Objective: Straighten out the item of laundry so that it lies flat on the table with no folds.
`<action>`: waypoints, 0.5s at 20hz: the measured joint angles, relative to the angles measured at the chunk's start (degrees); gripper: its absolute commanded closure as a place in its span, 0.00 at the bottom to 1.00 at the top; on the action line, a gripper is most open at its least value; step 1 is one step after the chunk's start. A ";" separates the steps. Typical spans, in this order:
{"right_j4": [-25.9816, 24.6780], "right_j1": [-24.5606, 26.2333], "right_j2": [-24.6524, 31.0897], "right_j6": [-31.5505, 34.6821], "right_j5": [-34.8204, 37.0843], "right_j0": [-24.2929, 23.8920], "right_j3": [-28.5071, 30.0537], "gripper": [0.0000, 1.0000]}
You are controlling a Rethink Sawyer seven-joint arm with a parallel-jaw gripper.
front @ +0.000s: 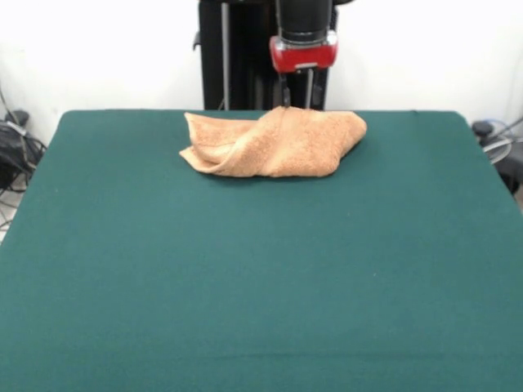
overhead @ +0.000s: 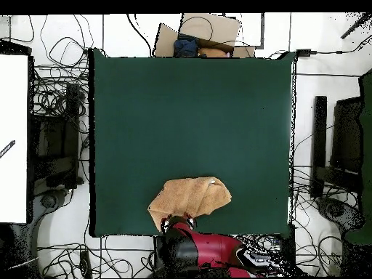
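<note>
The orange-tan towel (front: 274,143) lies crumpled and folded over itself at the table's far edge, close to the robot. A ridge runs from a raised peak at its back down to its front left. In the overhead view the towel (overhead: 190,197) sits near the bottom edge of the green table (overhead: 189,109). My gripper (front: 296,102) hangs straight down right behind the towel's raised back edge, its tips hidden by the cloth. From above, the gripper (overhead: 180,218) is at the towel's robot-side edge.
The dark green table (front: 261,278) spreads wide in front of the towel. Cables and equipment lie on the floor on both sides (overhead: 58,145). A cardboard box (overhead: 203,33) stands beyond the table's near edge.
</note>
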 measured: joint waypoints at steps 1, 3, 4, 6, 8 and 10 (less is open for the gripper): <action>-0.24 0.93 0.00 0.00 -0.70 -0.05 -0.03 0.00; -0.59 2.17 0.00 0.00 -1.53 -0.14 -0.05 0.00; -0.71 2.51 0.01 0.00 -1.75 -0.17 -0.07 0.00; -1.08 3.89 0.01 0.00 -2.46 -0.31 -0.21 0.00; -1.30 4.70 0.02 0.00 -2.73 -0.43 -0.42 0.00; -1.47 5.66 0.04 0.00 -2.79 -0.62 -0.88 0.00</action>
